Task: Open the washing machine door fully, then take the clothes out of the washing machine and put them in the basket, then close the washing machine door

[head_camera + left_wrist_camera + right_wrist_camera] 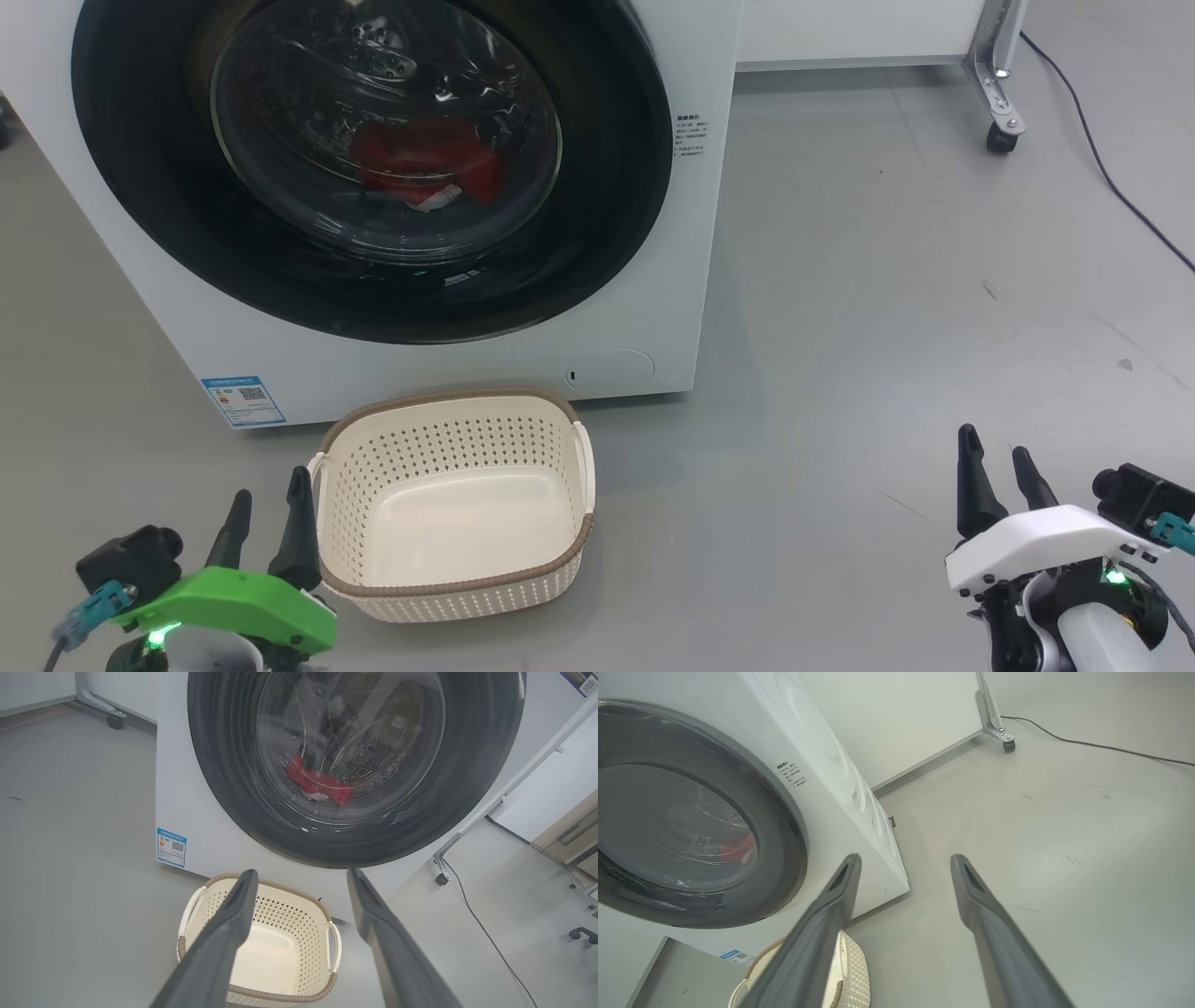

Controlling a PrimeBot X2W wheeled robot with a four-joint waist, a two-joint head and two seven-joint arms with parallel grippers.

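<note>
The washing machine door (149, 187) is shut, with the clothes (420, 163) red behind its glass, low in the drum. The basket (448, 399) waits empty at the door's 6 o'clock, probably to catch them. The left gripper (271, 483) at 7 o'clock and the right gripper (994, 442) at 4 o'clock stand wide, holding nothing. Bare floor (840, 327) toward 3 o'clock offers reaching room.
</note>
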